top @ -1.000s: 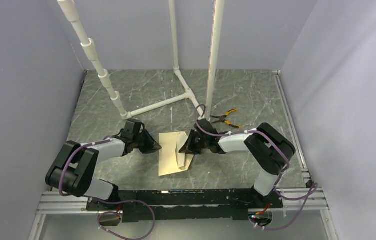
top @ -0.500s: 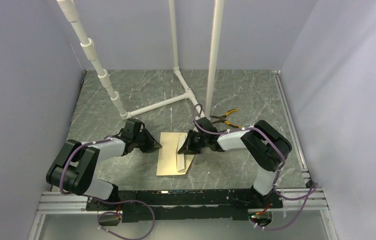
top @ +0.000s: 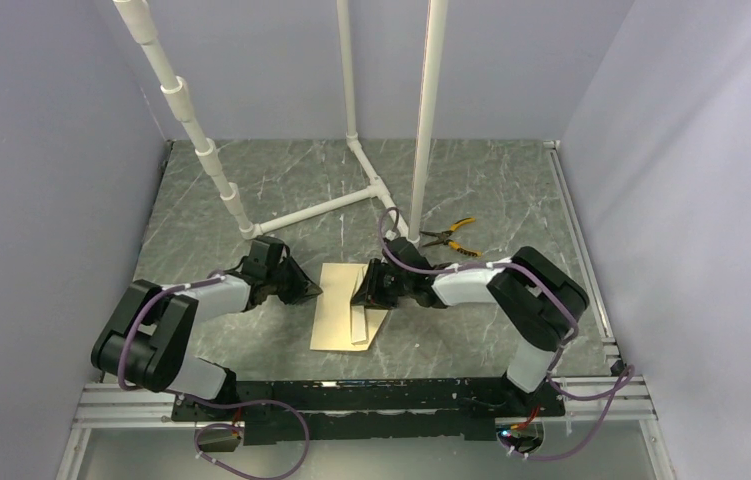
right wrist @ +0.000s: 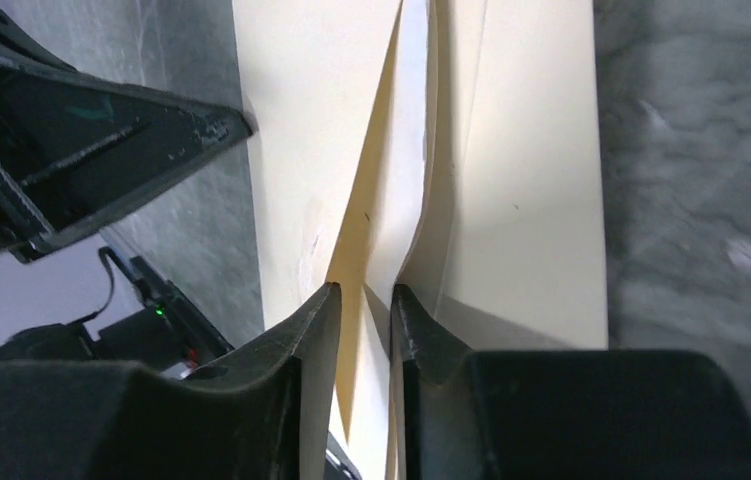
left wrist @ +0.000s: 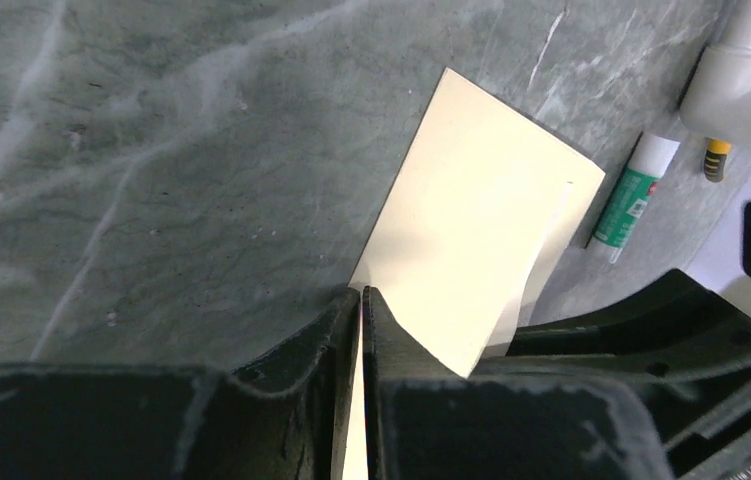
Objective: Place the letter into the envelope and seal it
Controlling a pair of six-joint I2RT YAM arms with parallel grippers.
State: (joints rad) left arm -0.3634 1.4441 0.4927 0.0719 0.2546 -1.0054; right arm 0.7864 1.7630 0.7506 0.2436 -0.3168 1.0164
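Note:
The tan envelope (top: 336,318) lies flat on the table between my two arms. My left gripper (top: 317,292) is shut on the envelope's left edge; in the left wrist view the thin paper (left wrist: 481,210) is pinched between the jaws (left wrist: 363,293). My right gripper (top: 359,296) is at the envelope's upper right part. Its jaws (right wrist: 364,290) stand slightly apart around a raised fold of the envelope (right wrist: 541,200), not squeezing it. A paler strip (right wrist: 413,110) shows between the tan layers; I cannot tell if it is the letter.
A green and white glue stick (left wrist: 627,200) lies just past the envelope's far corner. Yellow-handled pliers (top: 451,237) lie behind the right arm. A white pipe frame (top: 331,207) stands on the back half of the table. Grey walls close in both sides.
The right gripper's jaws have parted and let go of the raised fold. The envelope has turned slightly and the right gripper has shifted slightly left. The left gripper keeps its hold.

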